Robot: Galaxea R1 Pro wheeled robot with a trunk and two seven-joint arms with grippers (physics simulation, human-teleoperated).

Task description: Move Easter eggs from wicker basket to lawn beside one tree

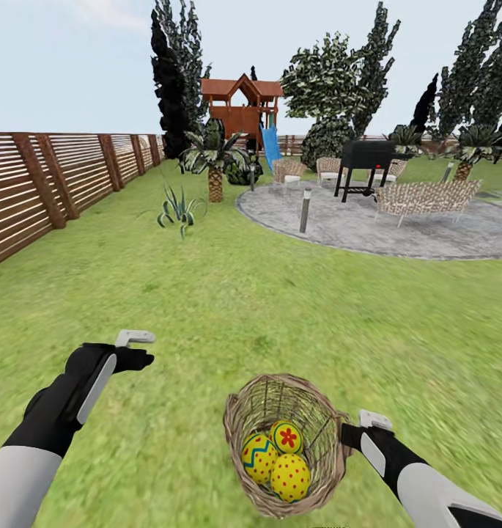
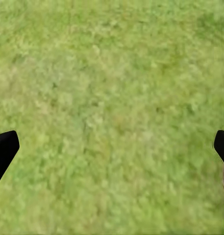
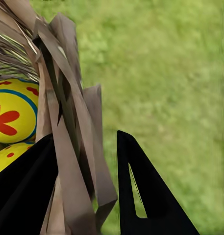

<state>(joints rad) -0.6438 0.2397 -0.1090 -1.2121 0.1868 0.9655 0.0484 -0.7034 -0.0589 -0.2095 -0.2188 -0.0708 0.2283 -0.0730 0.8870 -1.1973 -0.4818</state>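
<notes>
At the far left the slatted fence [image 1: 53, 183] is bounding the lawn [image 1: 207, 293]. Nearer, the left pincer [image 1: 137, 348] is being held out over bare grass, well apart from the basket; in its wrist view the two fingertips [image 2: 4, 149] are being shown spread wide with nothing between them, so it is judged open and empty.

Further right, the wicker basket [image 1: 287, 444] is being held tilted toward the camera, and all three Easter eggs [image 1: 276, 458] are being carried inside it, touching one another: the zigzag one at the left, the flower one [image 3: 11, 117] behind, the dotted one in front.

At the basket's right side the right pincer [image 1: 347, 438] is being kept closed on the rim; in its wrist view one finger is being seen inside the wall and one outside, with the weave pinched between.

The basket is judged light and somewhat flexible, so the rim is giving a fair hold but may be sagging. The eggs are judged smooth, rounded and prone to rolling; each is best being taken across its middle, from above.

Beyond, the grey patio [image 1: 375, 224] is lying at the right, with several trees [image 1: 331, 81] behind it.
</notes>
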